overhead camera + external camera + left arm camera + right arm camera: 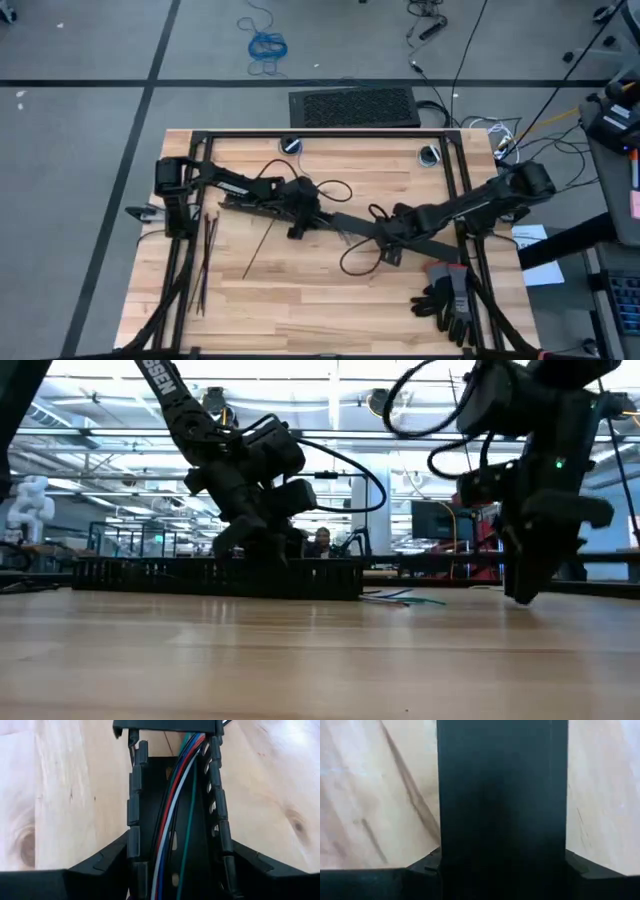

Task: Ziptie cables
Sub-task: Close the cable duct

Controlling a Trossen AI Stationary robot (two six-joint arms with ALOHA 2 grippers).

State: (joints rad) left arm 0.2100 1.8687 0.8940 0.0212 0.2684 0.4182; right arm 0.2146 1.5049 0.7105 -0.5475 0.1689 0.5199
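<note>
Between left gripper (175, 870) sides: cables (172, 810), hidden overhead.

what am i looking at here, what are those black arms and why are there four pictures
Two robot arms work at a wooden table. One picture looks straight down, one looks level across the tabletop, and two come from cameras on the arms' wrists. The left arm and right arm meet mid-table. The right one seems to close its jaws on a smooth dark strip, the left one on a long slotted black bar, and coloured wires run inside it. Thin dark zip ties lie near the table's left edge and black gloves near its right.
</note>
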